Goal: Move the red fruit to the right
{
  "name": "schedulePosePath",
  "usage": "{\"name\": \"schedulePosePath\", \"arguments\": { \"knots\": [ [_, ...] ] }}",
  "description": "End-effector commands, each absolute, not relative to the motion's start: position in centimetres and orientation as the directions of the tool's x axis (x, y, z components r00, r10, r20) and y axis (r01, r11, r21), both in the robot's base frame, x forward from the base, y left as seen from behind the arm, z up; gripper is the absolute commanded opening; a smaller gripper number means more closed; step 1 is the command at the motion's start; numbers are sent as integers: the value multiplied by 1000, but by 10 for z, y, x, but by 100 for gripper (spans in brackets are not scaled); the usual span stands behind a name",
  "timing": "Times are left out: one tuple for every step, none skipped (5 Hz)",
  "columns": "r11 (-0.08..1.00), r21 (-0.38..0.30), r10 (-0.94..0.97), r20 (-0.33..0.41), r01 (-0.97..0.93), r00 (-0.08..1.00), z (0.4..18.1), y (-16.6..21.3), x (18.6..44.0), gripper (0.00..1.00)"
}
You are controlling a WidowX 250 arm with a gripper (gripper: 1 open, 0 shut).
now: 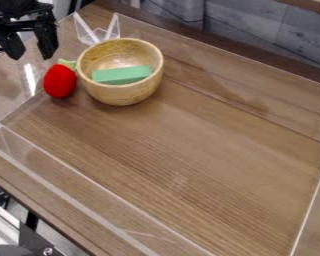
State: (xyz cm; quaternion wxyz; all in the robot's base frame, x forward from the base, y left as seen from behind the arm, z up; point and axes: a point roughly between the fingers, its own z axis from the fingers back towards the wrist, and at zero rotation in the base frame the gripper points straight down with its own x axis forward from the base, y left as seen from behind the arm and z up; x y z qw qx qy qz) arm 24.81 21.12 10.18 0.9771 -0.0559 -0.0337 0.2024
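Note:
The red fruit (59, 80) lies on the wooden table, touching or nearly touching the left side of the wooden bowl (120, 90). A flat green piece (123, 73) rests inside that bowl. My black gripper (28, 43) hangs in the far left corner, above and behind the fruit. Its two fingers stand apart, open, with nothing between them. The fruit is fully visible and free of the gripper.
Clear plastic walls (29, 150) fence the wooden table on all sides. A grey plank wall (256, 30) runs behind. The table's wood surface (203, 150) stretches to the right and front of the bowl.

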Motion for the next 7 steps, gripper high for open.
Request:
{"name": "schedulePosePath", "arguments": {
  "knots": [
    [893, -86, 448, 111, -441, 887, 108, 211, 247, 100],
    [913, -73, 407, 106, -401, 907, 95, 210, 250, 100],
    [930, -63, 368, 98, -363, 925, 85, 211, 253, 100],
    [944, -55, 328, 87, -324, 941, 74, 211, 255, 100],
    [942, -46, 336, 76, -334, 939, 68, 212, 254, 100],
    [937, -39, 349, 66, -347, 935, 64, 211, 253, 100],
    [935, -34, 355, 62, -353, 933, 56, 201, 250, 0]
  ]
}}
